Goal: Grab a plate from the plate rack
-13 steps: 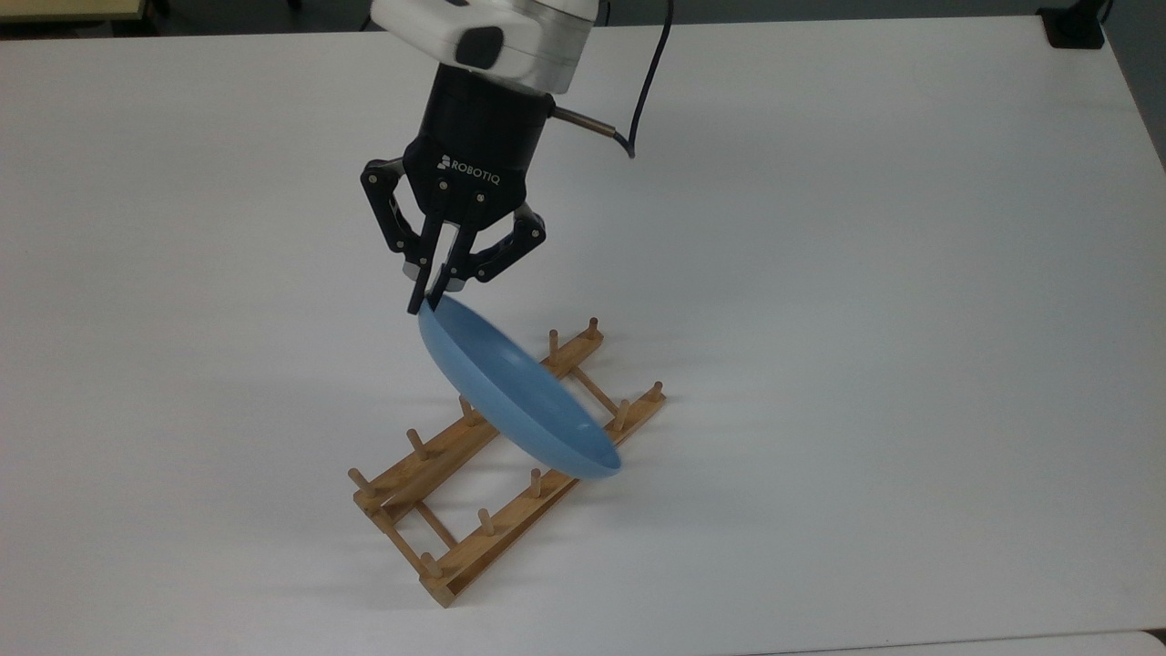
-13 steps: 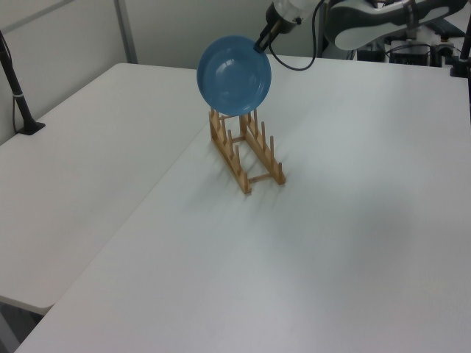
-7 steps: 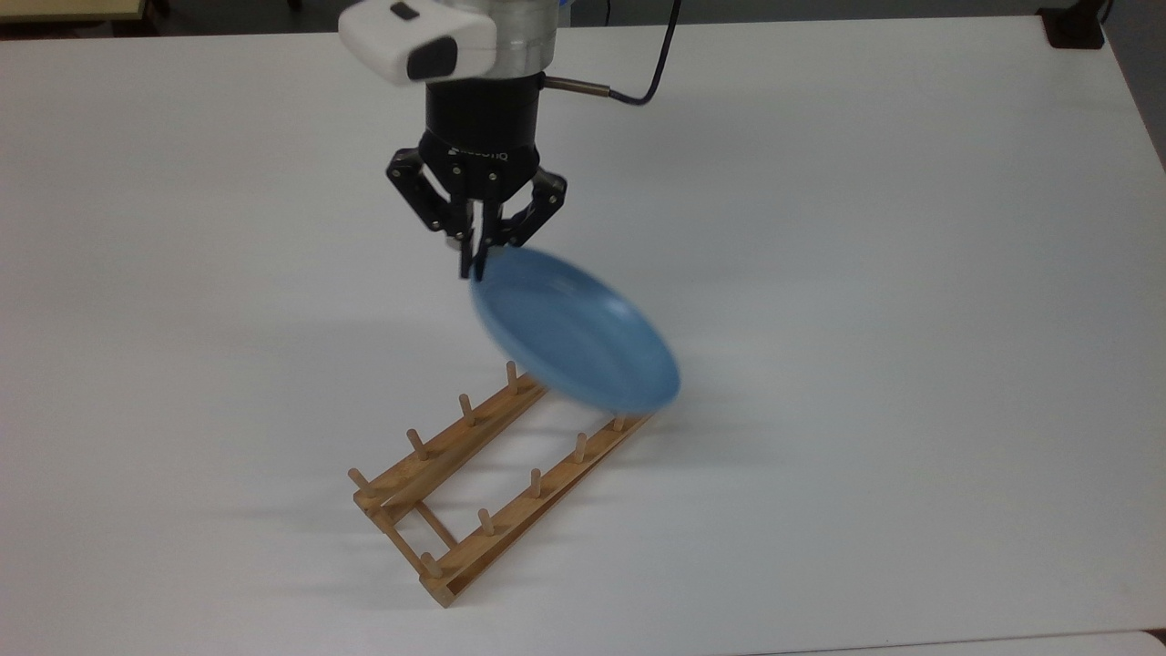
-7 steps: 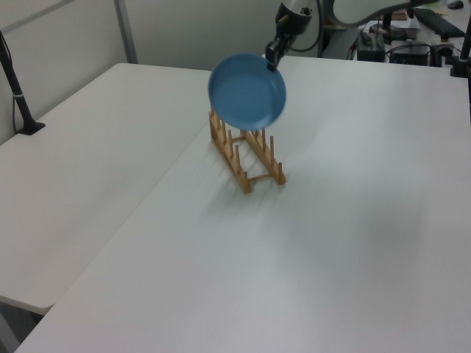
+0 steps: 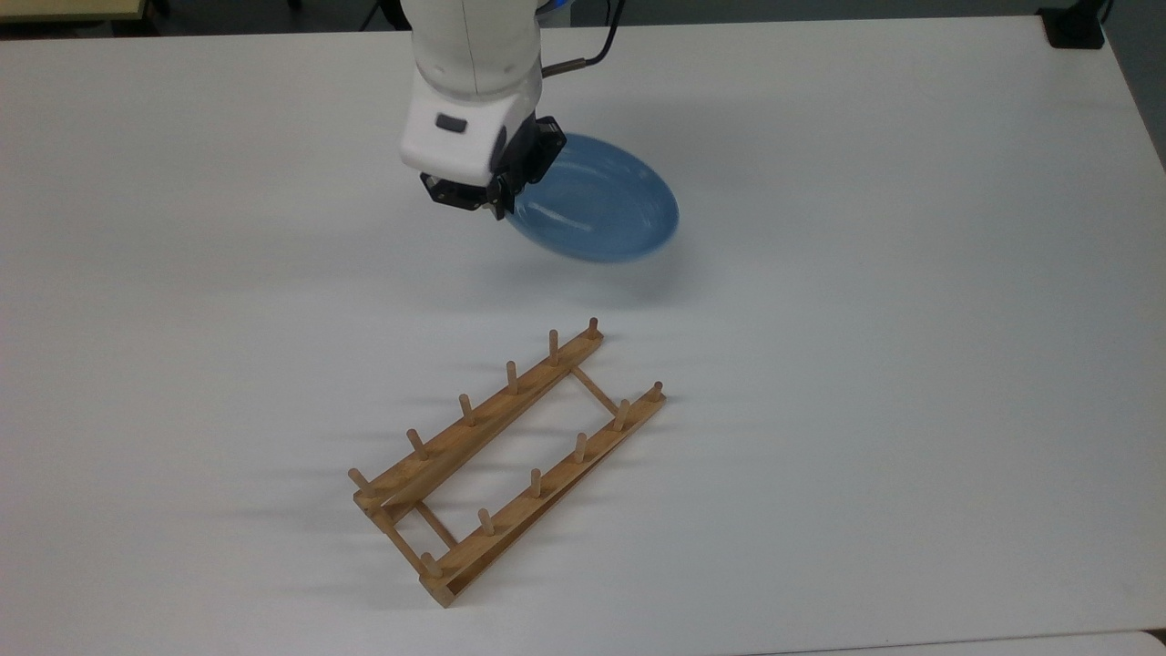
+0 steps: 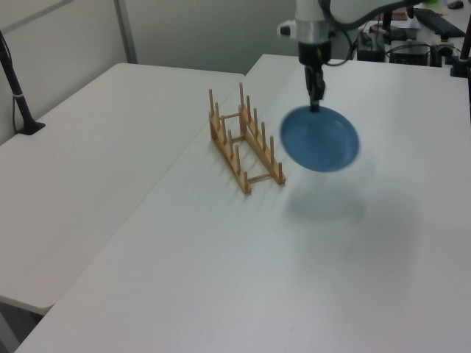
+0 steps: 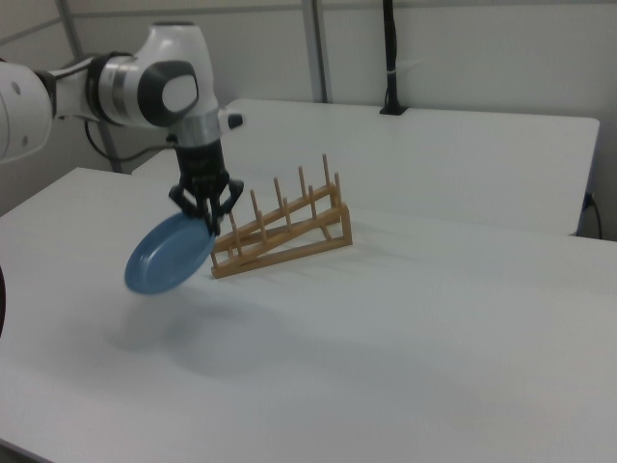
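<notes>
The light-blue plate [image 5: 597, 200] hangs in the air, tilted, clear of the wooden plate rack [image 5: 510, 446]. My gripper [image 5: 499, 208] is shut on the plate's rim at the top view's left side of it. In the left view the plate [image 6: 321, 140] hangs below the gripper [image 6: 315, 107], to the right of the rack [image 6: 243, 143], with its shadow on the table underneath. In the right view the plate [image 7: 169, 256] is held by the gripper [image 7: 209, 227] to the left of the rack [image 7: 284, 227]. No plate stands in the rack.
The rack stands on a white table [image 5: 865, 319]. A black post base [image 5: 1075, 27] sits at the far right corner in the top view. A second white table [image 6: 88, 169] adjoins on the left view's left, with a black post [image 6: 18, 88] on it.
The gripper has carried the plate off the rack, toward the top view's top and the left view's right, and lowered it. The plate has tipped flatter. The rack has not moved.
</notes>
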